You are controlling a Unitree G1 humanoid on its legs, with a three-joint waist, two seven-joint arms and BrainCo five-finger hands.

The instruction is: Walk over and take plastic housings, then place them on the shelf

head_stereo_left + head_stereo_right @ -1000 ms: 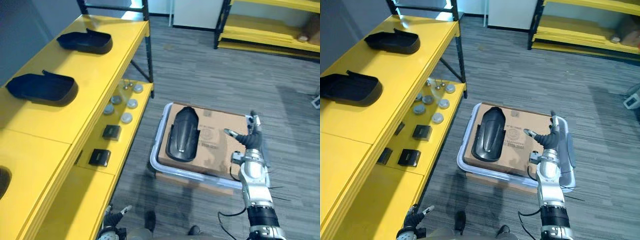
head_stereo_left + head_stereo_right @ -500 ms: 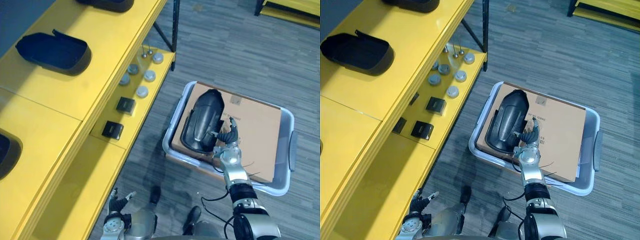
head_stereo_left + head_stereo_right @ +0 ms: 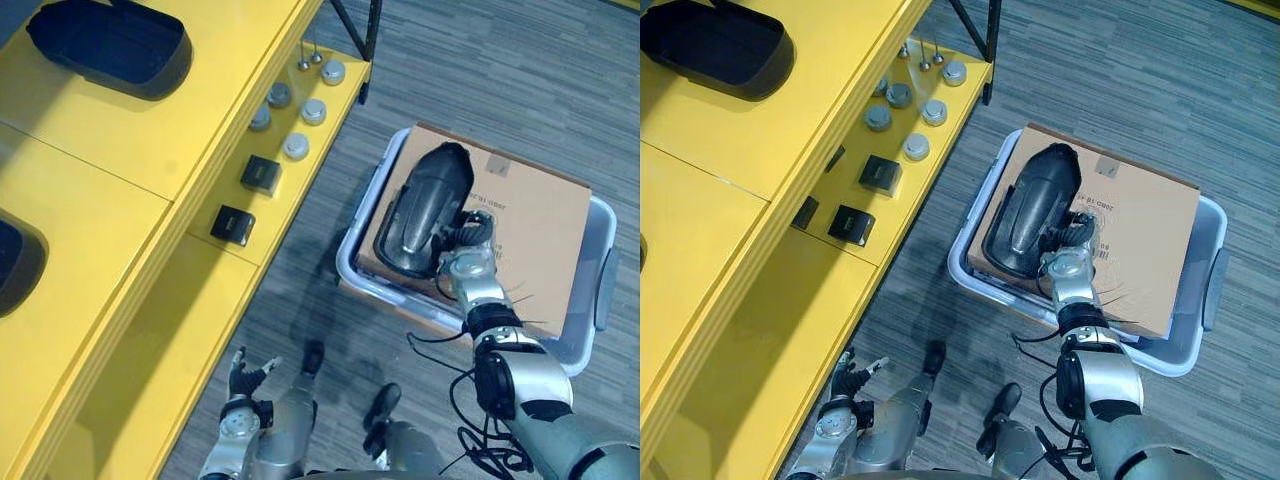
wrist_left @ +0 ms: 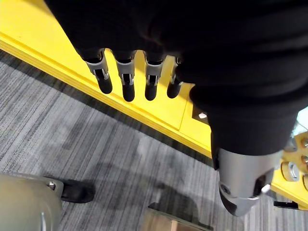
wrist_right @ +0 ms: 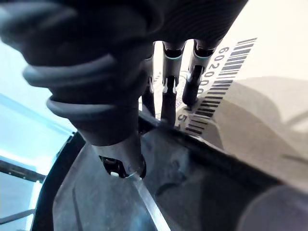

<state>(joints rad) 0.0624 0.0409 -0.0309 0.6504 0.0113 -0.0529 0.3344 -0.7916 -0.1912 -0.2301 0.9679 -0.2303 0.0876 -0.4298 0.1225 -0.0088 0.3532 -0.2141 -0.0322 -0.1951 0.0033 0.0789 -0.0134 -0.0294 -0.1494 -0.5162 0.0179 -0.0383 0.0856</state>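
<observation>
**Right hand is reaching the rim of the black housing in the box**

Down low, close to the robot, the left hand (image 3: 240,372) is hanging beside the yellow shelf (image 3: 120,190). Its fingers (image 4: 126,85) are hanging loose and apart, and they are holding nothing.

A little farther out, the right hand (image 3: 466,242) is reaching down onto the plastic housing (image 3: 420,200). This housing is lying open side up on a flat cardboard box (image 3: 545,235). The hand is sitting at the housing's right edge, at the end nearer the robot. In the right wrist view, the right hand's fingers (image 5: 168,103) are pointing straight down on the outside of the rim, with their tips by the striped label (image 5: 226,72) on the cardboard. The thumb (image 5: 120,161) is sitting on the inside of the housing. So the rim is running between thumb and fingers, but the fingers are not curling round it.

The cardboard is resting in a grey tub (image 3: 602,290) on the carpet floor (image 3: 500,60). The housing's left side is lying close to the tub's left rim. Bare cardboard is showing to its right, and a strip of open carpet is lying between the tub and the shelf.

On the low shelf board, two small black boxes (image 3: 232,222) and some round silver discs (image 3: 296,146) are sitting. Farther up, on the top board, another black housing (image 3: 115,45) is sitting, with bare yellow room beside it.
</observation>
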